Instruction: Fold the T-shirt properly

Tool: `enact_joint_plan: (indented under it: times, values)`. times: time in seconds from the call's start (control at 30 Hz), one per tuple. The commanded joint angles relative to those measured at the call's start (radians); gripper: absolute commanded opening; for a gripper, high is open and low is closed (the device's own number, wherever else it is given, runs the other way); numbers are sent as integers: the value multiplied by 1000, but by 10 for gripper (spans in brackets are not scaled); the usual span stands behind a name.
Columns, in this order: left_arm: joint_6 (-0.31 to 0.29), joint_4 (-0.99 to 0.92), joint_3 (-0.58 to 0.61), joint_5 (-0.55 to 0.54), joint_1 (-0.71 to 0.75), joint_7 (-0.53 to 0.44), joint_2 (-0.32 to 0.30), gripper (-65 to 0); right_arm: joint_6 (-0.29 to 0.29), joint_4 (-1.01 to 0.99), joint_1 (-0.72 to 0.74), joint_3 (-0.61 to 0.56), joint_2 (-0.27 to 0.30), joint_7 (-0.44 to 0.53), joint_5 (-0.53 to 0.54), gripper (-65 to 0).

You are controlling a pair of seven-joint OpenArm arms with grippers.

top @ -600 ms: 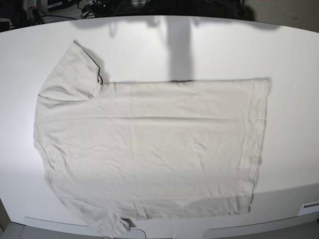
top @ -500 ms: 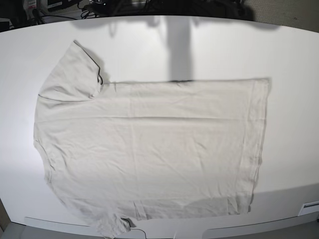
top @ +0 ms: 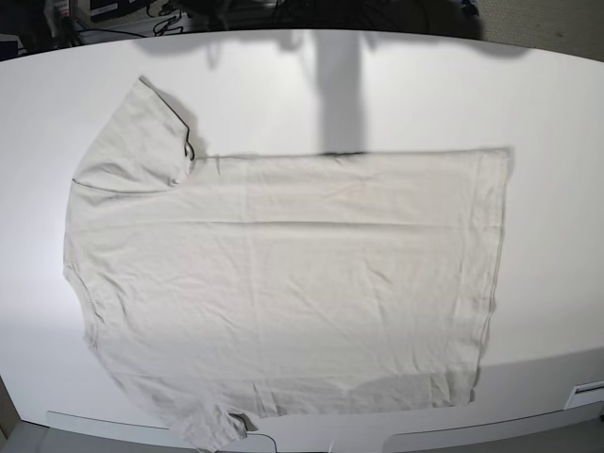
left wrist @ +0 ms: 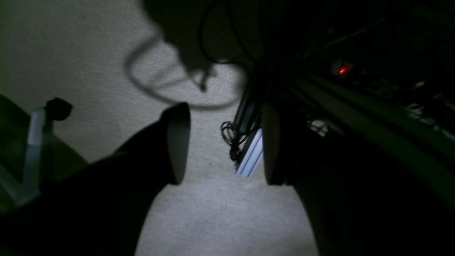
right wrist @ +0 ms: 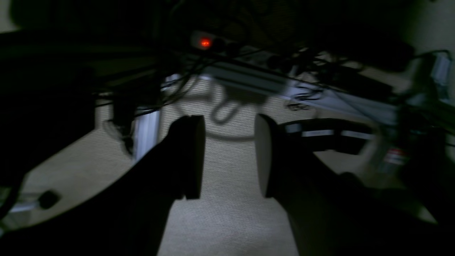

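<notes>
The pale beige T-shirt (top: pixel 283 283) lies spread flat on the white table (top: pixel 557 142) in the base view. Its neck side is at the left and its hem at the right. One sleeve (top: pixel 137 137) points toward the far left; the other sleeve (top: pixel 208 429) hangs over the near edge. Neither arm shows in the base view. In the left wrist view my left gripper (left wrist: pixel 222 142) is open above carpet, nothing between its fingers. My right gripper (right wrist: pixel 229 156) in the right wrist view is open too, also over carpet and holding nothing.
Dark cables and equipment (top: pixel 283 11) line the far side beyond the table. Both wrist views show floor carpet, tangled cables (left wrist: pixel 231 138), an aluminium frame rail (right wrist: pixel 249 80) and a red indicator light (right wrist: pixel 205 43). A small white label (top: pixel 587 392) sits at the table's near right corner.
</notes>
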Motion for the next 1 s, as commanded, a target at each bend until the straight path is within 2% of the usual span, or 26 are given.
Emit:
enact_joint_plan:
  times: [0.0,0.17,0.43,0.57,0.67,0.9,0.97]
  values:
    - [-6,12,1,-1,10,-9,-4,-330,6,3,-5,0,14,14,-3,-408]
    - [-101,26,1,-2,21,-12,-3,-330,18,3,-5,0,28,18,4,-408]
    - [-107,26,1,-13,29,-8,-3,-330,18,3,-24,0,30,31,4,-408]
    - [-119,38,1,-77,54,-9,-3,-330,18,5,-56,0,38,103,3,-408]
    - [-175,74,1,-95,87,-8,-3,-330,18,26,-87,0,45,140,3,-408]
    - [-266,201,1,-100,199,-7,-3,-330,18,164,-217,0,58,139,4,-408]
    - [-300,242,1,-143,239,-2,-3,-330,18,225,-265,0,65,139,4,-408]
